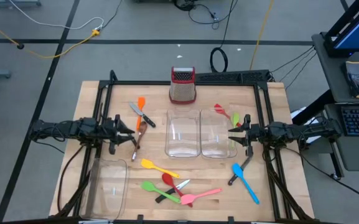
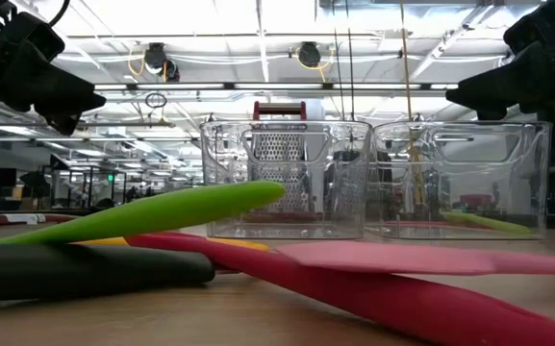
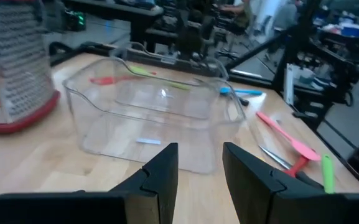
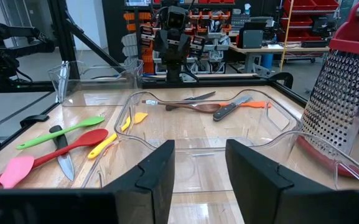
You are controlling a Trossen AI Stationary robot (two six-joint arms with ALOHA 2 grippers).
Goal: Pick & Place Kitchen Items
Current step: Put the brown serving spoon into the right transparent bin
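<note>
Two clear trays (image 1: 199,134) sit side by side mid-bench, grater (image 1: 182,84) just behind them. Left end effector (image 1: 131,130) hovers off the left side of the trays, fingers apart with nothing between them; right end effector (image 1: 233,134) does the same on the other side, also parted and empty. Kitchen items are scattered around: an orange spatula (image 1: 141,103) and knife (image 1: 142,114) by the left arm, yellow, green, red and pink ones (image 1: 170,183) up front, a blue spatula (image 1: 246,183) front right.
</note>
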